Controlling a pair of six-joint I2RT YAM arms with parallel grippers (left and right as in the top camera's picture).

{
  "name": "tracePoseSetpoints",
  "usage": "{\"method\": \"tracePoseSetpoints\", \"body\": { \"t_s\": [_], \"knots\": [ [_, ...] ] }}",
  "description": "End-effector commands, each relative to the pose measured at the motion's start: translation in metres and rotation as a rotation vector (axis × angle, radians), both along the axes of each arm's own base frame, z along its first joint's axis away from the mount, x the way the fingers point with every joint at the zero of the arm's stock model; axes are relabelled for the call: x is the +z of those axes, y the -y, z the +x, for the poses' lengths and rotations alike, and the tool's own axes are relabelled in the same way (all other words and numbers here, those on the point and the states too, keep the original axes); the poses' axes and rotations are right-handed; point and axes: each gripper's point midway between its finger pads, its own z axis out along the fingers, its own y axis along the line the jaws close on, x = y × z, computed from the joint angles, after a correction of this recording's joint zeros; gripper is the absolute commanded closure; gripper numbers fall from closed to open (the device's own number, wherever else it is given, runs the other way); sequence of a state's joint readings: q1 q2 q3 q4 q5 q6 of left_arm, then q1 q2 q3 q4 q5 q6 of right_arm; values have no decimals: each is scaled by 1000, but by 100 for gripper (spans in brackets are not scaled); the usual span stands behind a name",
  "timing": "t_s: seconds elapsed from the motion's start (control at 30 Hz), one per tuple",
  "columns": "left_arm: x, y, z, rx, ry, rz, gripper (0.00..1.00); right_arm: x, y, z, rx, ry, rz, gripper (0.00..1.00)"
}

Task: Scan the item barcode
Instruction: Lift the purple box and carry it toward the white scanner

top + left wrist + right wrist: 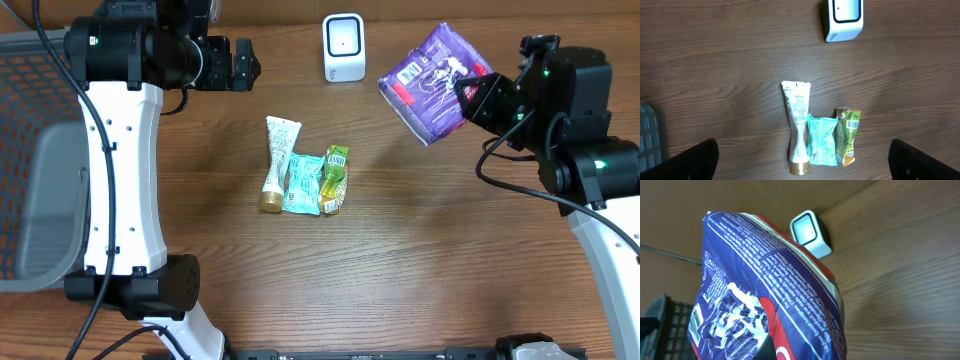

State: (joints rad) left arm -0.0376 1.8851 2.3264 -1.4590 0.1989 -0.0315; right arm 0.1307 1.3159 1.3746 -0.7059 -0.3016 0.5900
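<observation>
While the right pincer (468, 92) is clenched on one edge of the purple snack bag (432, 68), the bag hangs clear of the wooden table (450, 250). It projects ahead of the jaws toward the white scanner (343, 47), which stands just beyond the bag's far edge. I judge the bag light and soft: glossy printed film, creased and pillowed, likely to flex, crackle and slide under a firm pinch, with contents that may crush. A flat sealed margin therefore seems to me the safest hold, leaving the printed faces free to be turned. In the right wrist view a pale patch low on the bag could be the barcode, though I cannot read it. The scanner is a rigid, rounded plastic block with a dark window. The left pincer (243, 63) is released, jaws spread wide on nothing. Below and ahead of it lie a stiff white tube (278, 160) with a gold cap, a crumpled teal sachet (303, 183) and a green packet (335, 180), touching side by side.
</observation>
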Motion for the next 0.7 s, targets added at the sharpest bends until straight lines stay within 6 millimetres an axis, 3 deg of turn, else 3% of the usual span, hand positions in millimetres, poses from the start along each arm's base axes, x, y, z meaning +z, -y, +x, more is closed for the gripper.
{"method": "tracePoseSetpoints", "body": {
  "t_s": [0.0,0.43,0.67],
  "knots": [
    [7,2,-1,8,16,-17,0,24,-5,-1,8,50,51,96],
    [7,2,-1,8,16,-17,0,27,-4,4,50,114,-25,96],
    [7,2,-1,8,16,-17,0,12,4,34,-29,144,-186,96]
  ]
}}
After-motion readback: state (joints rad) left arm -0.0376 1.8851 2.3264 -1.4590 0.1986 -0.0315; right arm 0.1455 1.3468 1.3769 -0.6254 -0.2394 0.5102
